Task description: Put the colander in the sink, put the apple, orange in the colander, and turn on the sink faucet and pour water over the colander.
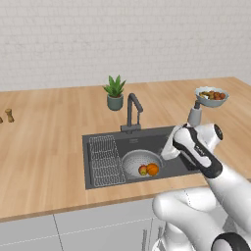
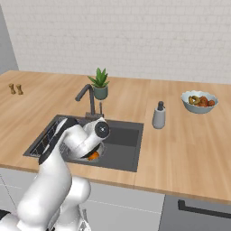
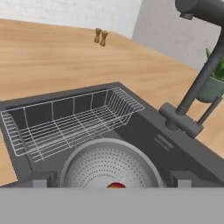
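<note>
With the apple (image 1: pixel 142 170) and orange (image 1: pixel 152 169) resting in the colander (image 1: pixel 132 161) inside the sink (image 1: pixel 98 139), your released, empty hand (image 3: pixel 111 178) must next reach the sink faucet (image 1: pixel 132 112) handle.

A spiky green plant in a grey-green pot (image 1: pixel 115 93) is standing on the light wooden surface (image 1: pixel 44 147), a grey soap dispenser bottle (image 2: pixel 159 115) and a pale blue-grey fruit bowl (image 2: pixel 199 102) sitting nearby.

Wooden counter (image 1: pixel 49 147) carries the sink (image 1: pixel 95 142), a potted plant (image 1: pixel 114 93), soap dispenser (image 2: pixel 158 116), fruit bowl (image 2: pixel 199 102), and two little shakers (image 2: pixel 16 89) far left.
</note>
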